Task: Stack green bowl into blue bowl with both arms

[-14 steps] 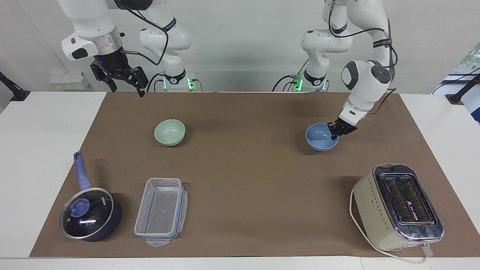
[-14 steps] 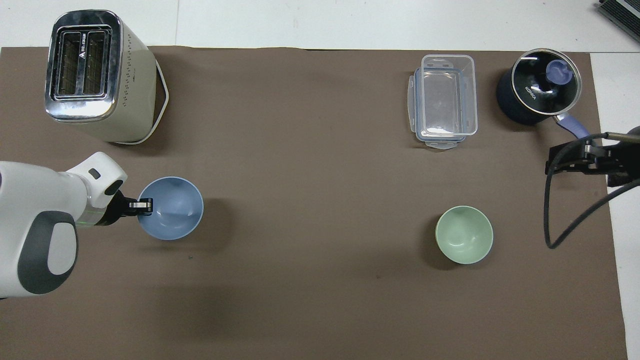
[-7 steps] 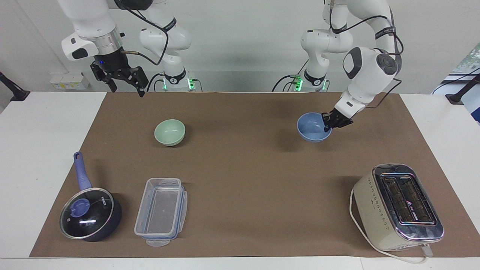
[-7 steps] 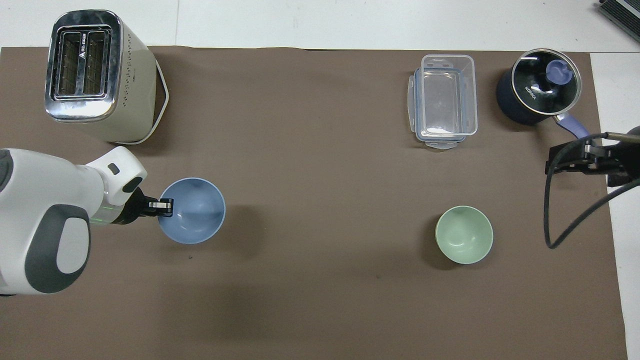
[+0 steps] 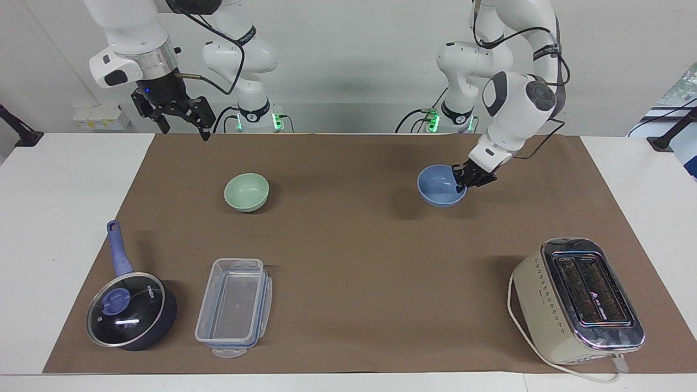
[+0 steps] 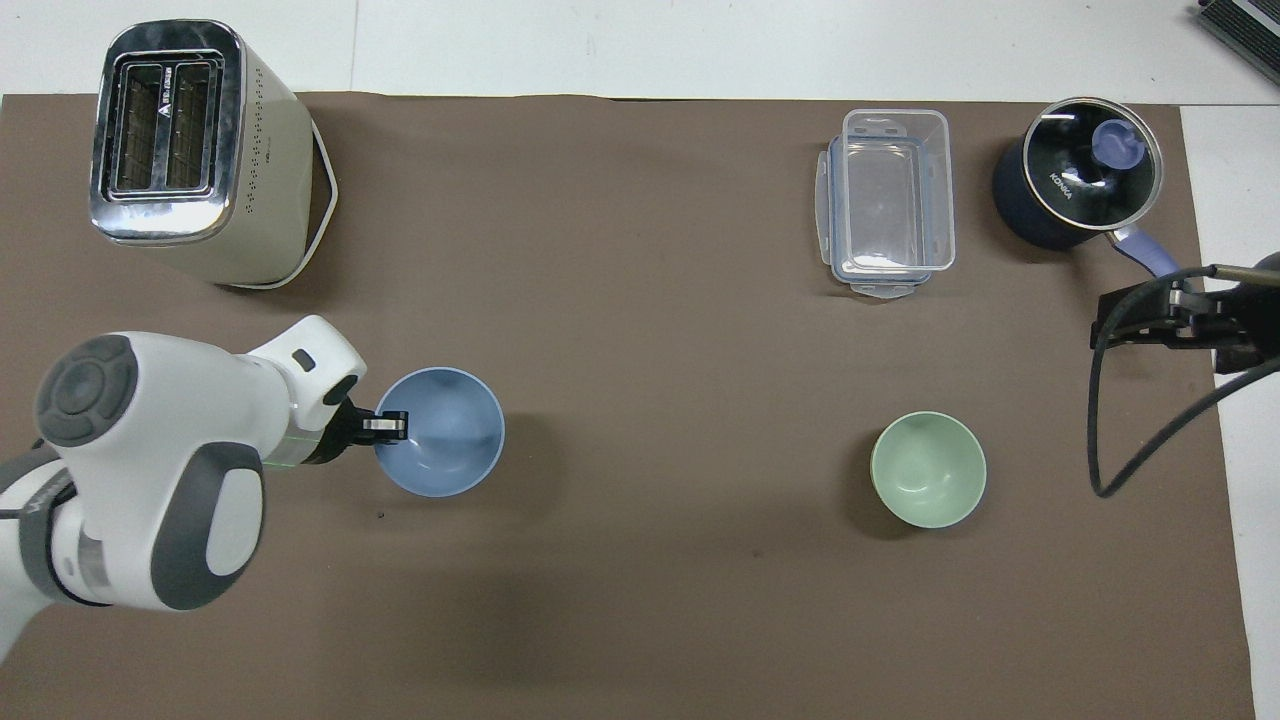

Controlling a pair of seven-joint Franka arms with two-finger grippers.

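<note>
Currently the left gripper is clamped on the rim of the blue bowl, one finger inside the rim and one outside, on the edge toward the left arm's end of the table. Fingertips pinched tight on the rim, seen as a small bright finger pad at the bowl's edge in the overhead view. Bowl is upright, mouth up, and its shadow on the brown mat is offset from it, so it looks lifted off the surface. It hangs over the mat's half toward the left arm's end. Left arm slants down to it from its base.

Right gripper has its fingers spread wide with nothing between them. It hangs in the air over the mat, toward the right arm's end; that arm is waiting.

Green bowl sits on the mat, upright and empty, well apart from the blue bowl, toward the right arm's end. Nothing touches it.

Farther from the robots than the green bowl: a clear plastic container, and beside it a dark lidded saucepan with its handle pointing toward the robots. Toaster stands on the mat at the left arm's end, farther from the robots than the blue bowl.
</note>
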